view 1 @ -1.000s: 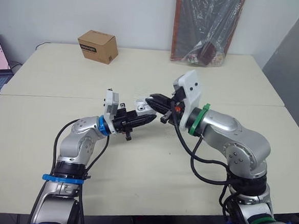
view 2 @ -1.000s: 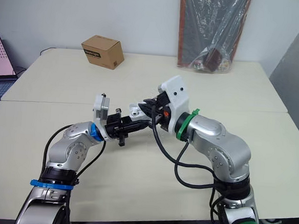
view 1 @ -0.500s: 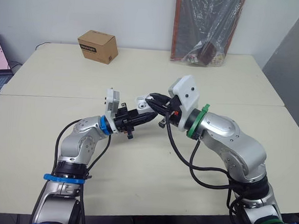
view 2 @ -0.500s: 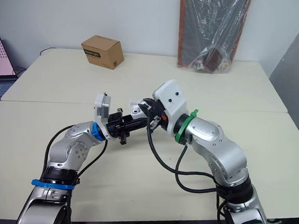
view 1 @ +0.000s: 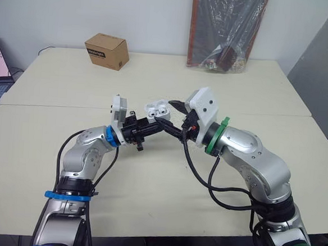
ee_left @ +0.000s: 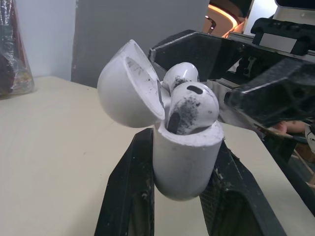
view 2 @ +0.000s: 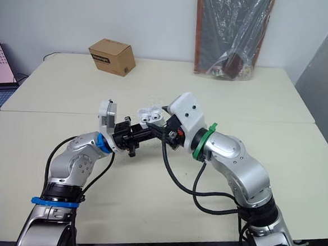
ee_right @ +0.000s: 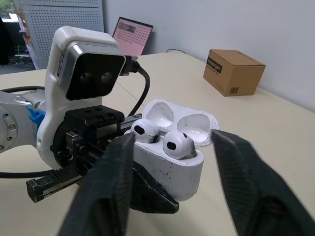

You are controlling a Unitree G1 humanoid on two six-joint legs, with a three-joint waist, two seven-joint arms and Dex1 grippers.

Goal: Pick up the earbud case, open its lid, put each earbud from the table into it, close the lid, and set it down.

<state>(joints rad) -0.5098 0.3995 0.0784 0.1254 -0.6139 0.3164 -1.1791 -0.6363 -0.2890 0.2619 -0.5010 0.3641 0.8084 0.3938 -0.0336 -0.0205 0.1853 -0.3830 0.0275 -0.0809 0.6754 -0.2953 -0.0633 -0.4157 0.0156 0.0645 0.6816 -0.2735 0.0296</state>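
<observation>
- Right gripper (ee_right: 174, 140) had opened around the case (view 1: 156, 109) since a second before; fingers wide, straddling it
- Both earbuds (ee_right: 178, 144) sat in the case; lid (ee_right: 178, 119) open
- Left gripper (view 1: 152, 124) clamped the case above mid table (view 1: 148, 184); closing the lid was still to come

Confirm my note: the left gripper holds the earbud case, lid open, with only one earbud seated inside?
Wrong count: two earbuds sit in the earbud case, as the right wrist view shows. The left gripper does hold it, lid open.
</observation>
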